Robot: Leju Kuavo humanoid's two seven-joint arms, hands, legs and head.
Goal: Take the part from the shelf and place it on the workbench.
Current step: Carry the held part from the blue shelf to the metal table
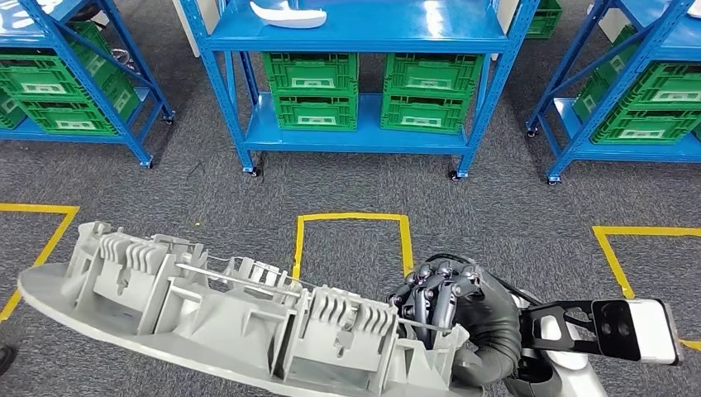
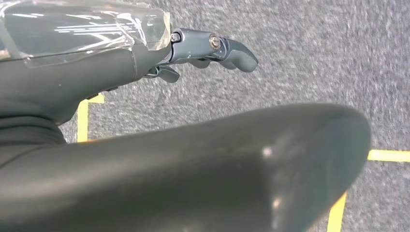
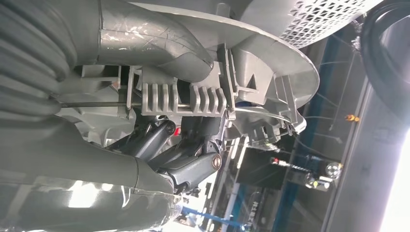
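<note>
Now the right hand [image 1: 446,310] grips one end of the long grey part [image 1: 223,318], fingers hooked into its ribs so it stays level above the floor. The left hand [image 2: 212,50] holds nothing, its fingers a little curled. The far end sticks out sideways, well clear of the blue shelf [image 1: 355,37].

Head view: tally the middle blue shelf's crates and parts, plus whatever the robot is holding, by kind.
Green crates: 4
White part on the middle shelf: 1
Grey part in the right hand: 1
Total: 6
</note>
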